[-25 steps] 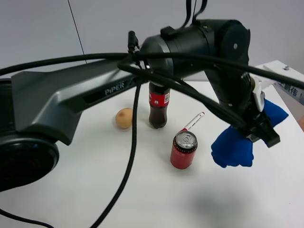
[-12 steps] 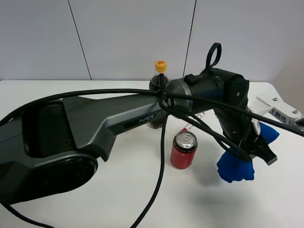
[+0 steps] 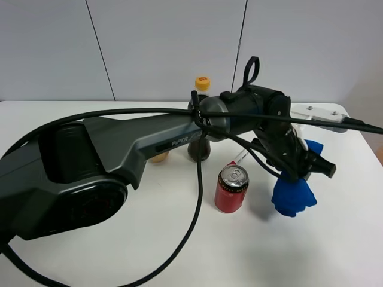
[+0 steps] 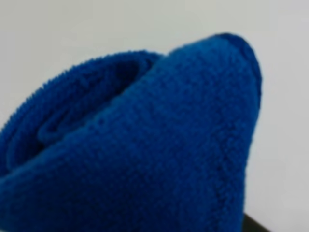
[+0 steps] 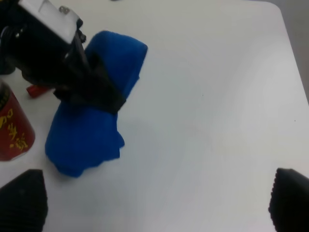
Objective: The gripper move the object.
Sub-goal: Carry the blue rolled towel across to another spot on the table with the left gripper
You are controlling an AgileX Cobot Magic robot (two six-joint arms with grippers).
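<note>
The bright blue cloth bundle [image 3: 293,198] is to the right of the red can, pinched in its middle. My left gripper [image 3: 304,169] reaches across from the left and is shut on that pinch. One lobe sticks up behind the claws and the other hangs down close to the table. The right wrist view shows the black claws [image 5: 91,94] clamped across the cloth [image 5: 87,140]. The left wrist view is filled by the cloth [image 4: 145,145]. My right gripper [image 5: 154,200] is open, its dark fingertips [image 5: 21,198] wide apart, short of the cloth.
A red soda can [image 3: 231,189] stands just left of the cloth and also shows in the right wrist view [image 5: 12,130]. Behind it are a cola bottle [image 3: 200,146], a tan potato [image 3: 159,157] and a red-white pen [image 3: 240,156]. The table edge [image 5: 289,53] runs right of the cloth.
My left arm has dropped lower and swung back from the camera, still holding the cloth. The cloth shifted slightly and stays right of the can.
</note>
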